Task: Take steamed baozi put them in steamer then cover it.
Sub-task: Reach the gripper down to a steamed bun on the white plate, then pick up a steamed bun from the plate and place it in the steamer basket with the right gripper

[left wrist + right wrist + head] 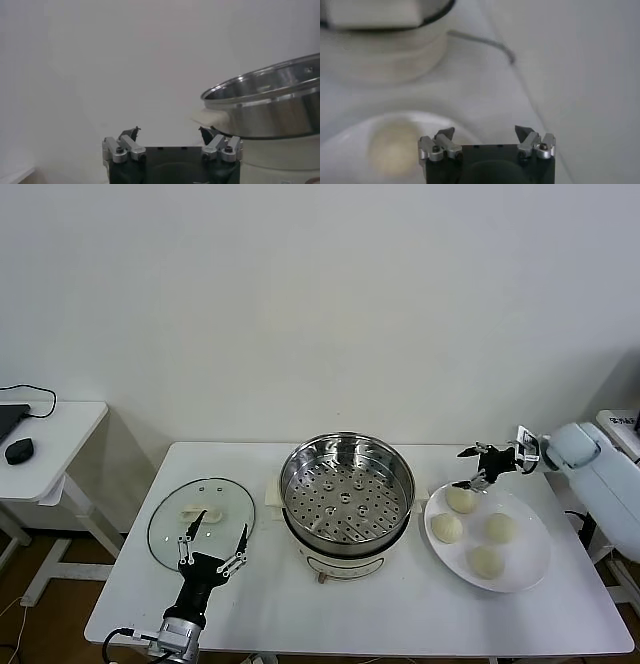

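White worktop [400,604] holds a shiny round steel steamer [346,489] in the middle, open side up. Four cream round baozi [461,500] sit on a flat white plate [530,559] beside it. Right end effector [477,467] hangs spread above them. Left end effector [212,546], spread, sits by the clear glass cover [200,519] lying flat.

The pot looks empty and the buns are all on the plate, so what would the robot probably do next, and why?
Probably lower the open right gripper onto the nearest steamed baozi and close on it. It hovers just above the plate, which holds all four buns, while the steamer is empty and the cover lies aside near the open left gripper.
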Available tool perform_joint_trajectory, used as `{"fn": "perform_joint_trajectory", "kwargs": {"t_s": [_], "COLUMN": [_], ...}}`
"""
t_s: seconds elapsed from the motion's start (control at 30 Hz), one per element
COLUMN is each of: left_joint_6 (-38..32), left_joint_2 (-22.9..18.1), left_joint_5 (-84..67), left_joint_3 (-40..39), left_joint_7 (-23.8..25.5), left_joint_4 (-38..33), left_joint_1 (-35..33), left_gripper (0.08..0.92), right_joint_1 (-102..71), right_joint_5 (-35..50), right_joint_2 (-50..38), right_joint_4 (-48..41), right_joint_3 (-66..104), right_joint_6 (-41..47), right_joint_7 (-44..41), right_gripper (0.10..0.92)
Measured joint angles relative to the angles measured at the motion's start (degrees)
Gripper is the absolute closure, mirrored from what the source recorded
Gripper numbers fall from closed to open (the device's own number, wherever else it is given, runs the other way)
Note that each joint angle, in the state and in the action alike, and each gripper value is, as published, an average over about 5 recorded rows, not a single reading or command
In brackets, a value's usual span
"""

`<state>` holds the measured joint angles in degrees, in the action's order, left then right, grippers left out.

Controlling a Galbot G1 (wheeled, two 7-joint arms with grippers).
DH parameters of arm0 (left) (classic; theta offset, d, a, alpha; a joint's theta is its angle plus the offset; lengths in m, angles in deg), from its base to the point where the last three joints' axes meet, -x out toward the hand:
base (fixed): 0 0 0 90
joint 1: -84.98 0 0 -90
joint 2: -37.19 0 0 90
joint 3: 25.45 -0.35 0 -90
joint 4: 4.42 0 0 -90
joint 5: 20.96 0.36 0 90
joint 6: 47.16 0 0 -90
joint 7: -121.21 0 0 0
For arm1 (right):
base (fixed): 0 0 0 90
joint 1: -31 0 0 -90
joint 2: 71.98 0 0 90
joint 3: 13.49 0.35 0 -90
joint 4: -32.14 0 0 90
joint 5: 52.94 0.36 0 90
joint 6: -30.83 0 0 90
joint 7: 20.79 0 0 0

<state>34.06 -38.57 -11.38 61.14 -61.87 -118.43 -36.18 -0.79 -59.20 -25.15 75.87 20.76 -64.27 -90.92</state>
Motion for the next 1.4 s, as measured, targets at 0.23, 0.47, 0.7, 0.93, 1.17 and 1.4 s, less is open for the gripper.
{"fn": "perform_joint_trajectory", "kwargs": {"t_s": [0.23, 0.47, 0.7, 0.93, 1.17, 1.4], "left_joint_6": [-0.2, -0.5, -0.7, -0.8, -0.7, -0.5], "left_joint_2": [-0.1, -0.1, -0.1, -0.1, -0.2, -0.1], "left_joint_5": [0.0, 0.0, 0.0, -0.1, -0.1, -0.1], "left_joint_3": [0.1, 0.3, 0.3, 0.4, 0.4, 0.2], "left_joint_7": [-0.1, -0.3, -0.3, -0.4, -0.4, -0.4], "left_joint_4": [-0.2, 0.0, 0.3, 0.4, 0.0, -0.5], "left_joint_1": [-0.2, -0.2, -0.2, -0.2, -0.1, 0.0], "left_gripper": [0.177, 0.177, 0.177, 0.177, 0.177, 0.177], "right_joint_1": [1.5, 1.8, 1.4, 1.1, 1.9, 5.9], "right_joint_5": [-5.9, -8.9, -10.7, -11.5, -11.0, -9.8], "right_joint_2": [2.8, 5.4, 7.3, 7.8, 6.6, 3.4], "right_joint_4": [-3.4, -6.2, -8.0, -8.2, -6.0, 1.2], "right_joint_3": [-2.5, -3.4, -3.8, -4.4, -5.7, -8.6], "right_joint_6": [-1.7, -2.8, -3.3, -3.5, -3.7, -7.0], "right_joint_7": [-0.3, 1.1, 2.3, 3.1, 3.1, 1.8], "right_gripper": [0.203, 0.203, 0.207, 0.300, 0.337, 0.334]}}
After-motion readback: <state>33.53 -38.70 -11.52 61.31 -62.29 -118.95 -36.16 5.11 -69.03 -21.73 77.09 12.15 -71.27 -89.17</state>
